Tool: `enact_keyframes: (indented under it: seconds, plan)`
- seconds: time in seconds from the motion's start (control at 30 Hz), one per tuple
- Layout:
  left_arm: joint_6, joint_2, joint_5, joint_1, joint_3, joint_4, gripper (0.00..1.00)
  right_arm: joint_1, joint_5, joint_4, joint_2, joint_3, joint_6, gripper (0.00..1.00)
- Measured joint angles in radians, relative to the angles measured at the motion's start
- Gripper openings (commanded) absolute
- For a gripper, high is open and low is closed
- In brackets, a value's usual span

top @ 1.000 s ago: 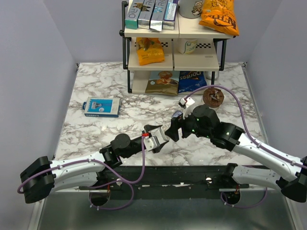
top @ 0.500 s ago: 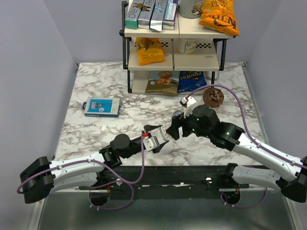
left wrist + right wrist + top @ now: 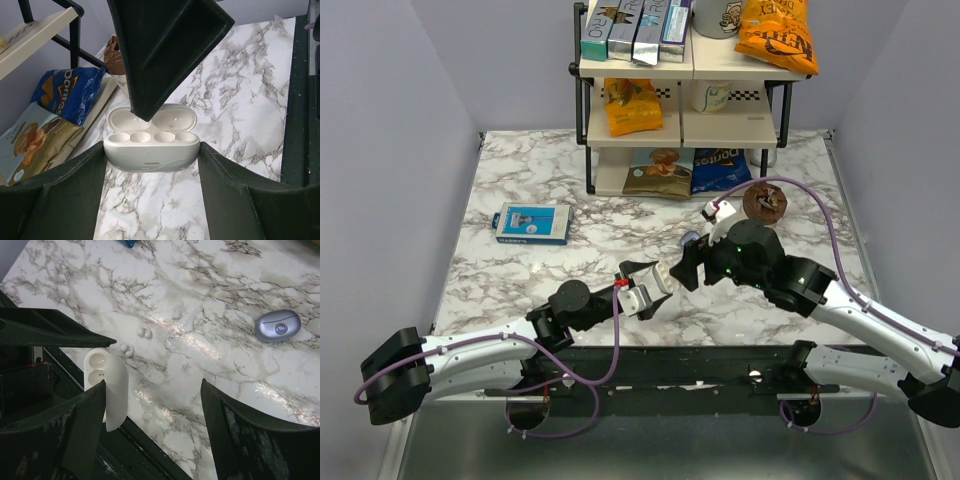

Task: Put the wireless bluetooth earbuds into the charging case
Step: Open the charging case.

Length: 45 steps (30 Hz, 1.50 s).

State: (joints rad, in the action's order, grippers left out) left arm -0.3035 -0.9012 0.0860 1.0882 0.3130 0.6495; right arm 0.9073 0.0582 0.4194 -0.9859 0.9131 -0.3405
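In the top view, your left gripper (image 3: 640, 285) is clamping the white case (image 3: 646, 297) near the front edge of the table (image 3: 520, 290). Your right gripper (image 3: 686, 268) is hovering just beyond it, almost nose to nose. The buds are too small to make out here. A closed lavender case (image 3: 692, 238) is lying just behind the right gripper. Judging by what you are holding, it is not the one you are loading.

In the left wrist view, the case is sitting with its lid open between your two fingers (image 3: 65, 195), which are touching its two ends. All four wells are showing empty. One of the right gripper's fingers (image 3: 160, 50) is hanging over the lid. The case is being held well off the marble.

In the right wrist view, your right fingers (image 3: 240, 440) are spread wide with nothing between them. Both buds are lying on the table well below the case, one (image 3: 126, 350) looking close by the lid from here and the other (image 3: 145, 332) a little farther off.

You are most likely lining up to take hold of the case.
- **Aim:** centre the open fingers on the case, with the left fingers outside their span.
- **Approach:** come in slowly, since a bump could knock the lid shut.
- **Grip:** close gently. A piece this small and smooth will probably squirt out under a hard pinch.
- **Left arm:** hold the case level with its wells facing up.
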Motion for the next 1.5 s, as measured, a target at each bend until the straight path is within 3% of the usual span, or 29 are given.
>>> enact_keyframes:
  seconds: [0.57, 0.8, 0.87, 0.97, 1.0, 1.1, 1.23, 1.27, 1.33, 1.37, 1.4, 1.5]
  plan:
    - [0.000, 0.000, 0.000, 0.001, 0.000, 0.009, 0.00, -0.004, -0.173, -0.059, -0.014, -0.021, 0.010, 0.50]
    - [0.000, 0.000, -0.004, 0.001, 0.000, 0.019, 0.00, -0.004, -0.195, -0.062, -0.021, -0.023, 0.010, 0.26]
    - [0.000, 0.000, -0.007, 0.001, 0.000, 0.021, 0.00, -0.004, -0.195, -0.063, -0.021, -0.024, 0.008, 0.24]
    - [-0.004, 0.000, -0.012, 0.001, -0.001, 0.025, 0.00, -0.005, -0.199, -0.071, -0.020, -0.026, 0.000, 0.12]
    - [-0.004, 0.000, -0.013, 0.001, -0.001, 0.026, 0.00, -0.005, -0.199, -0.073, -0.018, -0.028, 0.000, 0.01]
    - [-0.004, -0.003, -0.014, 0.001, -0.001, 0.032, 0.01, -0.006, -0.200, -0.077, -0.010, -0.032, 0.002, 0.01]
    - [0.002, -0.016, -0.033, 0.005, 0.008, 0.037, 0.22, -0.006, -0.198, -0.074, 0.002, -0.033, 0.020, 0.00]
    - [0.005, -0.020, -0.038, 0.007, 0.013, 0.035, 0.39, -0.007, -0.197, -0.073, 0.007, -0.033, 0.027, 0.01]
    - [0.016, -0.025, -0.049, 0.010, 0.028, 0.026, 0.54, -0.010, -0.195, -0.074, 0.019, -0.033, 0.042, 0.00]
    - [0.021, -0.027, -0.053, 0.011, 0.036, 0.019, 0.86, -0.011, -0.194, -0.074, 0.024, -0.033, 0.047, 0.00]
    - [0.025, -0.027, -0.055, 0.013, 0.042, 0.015, 0.95, -0.011, -0.193, -0.073, 0.032, -0.033, 0.053, 0.00]
    - [0.050, -0.029, -0.083, 0.014, 0.061, -0.014, 0.99, -0.011, -0.200, -0.073, 0.059, -0.032, 0.083, 0.00]
